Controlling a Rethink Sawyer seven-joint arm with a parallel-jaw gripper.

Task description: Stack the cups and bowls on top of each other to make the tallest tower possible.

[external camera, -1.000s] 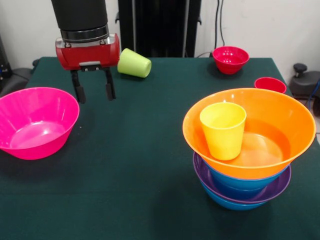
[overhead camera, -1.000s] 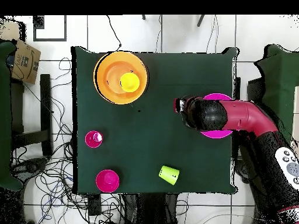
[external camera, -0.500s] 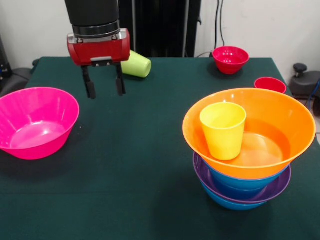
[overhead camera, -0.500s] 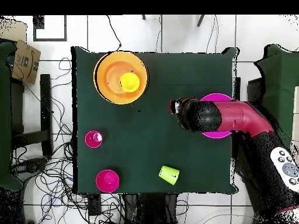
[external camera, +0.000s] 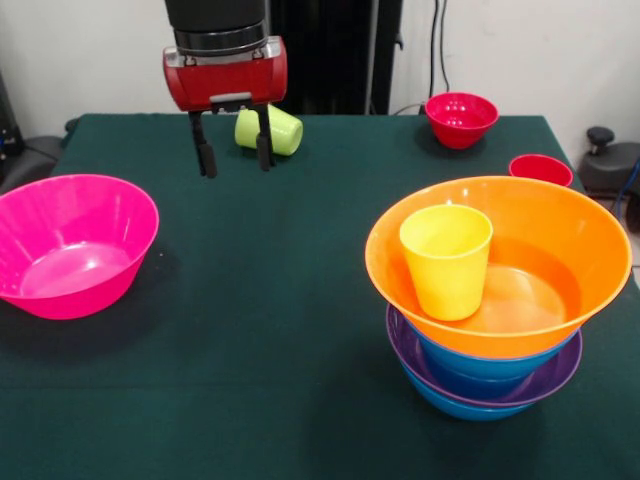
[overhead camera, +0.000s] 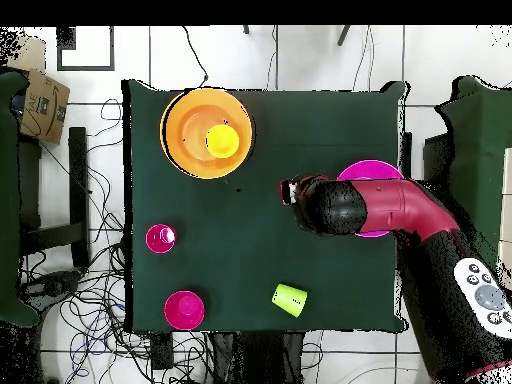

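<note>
1. The tower [external camera: 490,330] stands at the front right of the table [external camera: 250,330], with a cup [external camera: 446,258] inside its top bowl [external camera: 540,250].
2. A large bowl [external camera: 70,243] is at the left edge.
3. A cup lying on its side [external camera: 272,130] is at the back, behind the gripper [external camera: 232,155].
4. A small bowl [external camera: 461,118] and another cup [external camera: 540,168] are at the back right.
</note>
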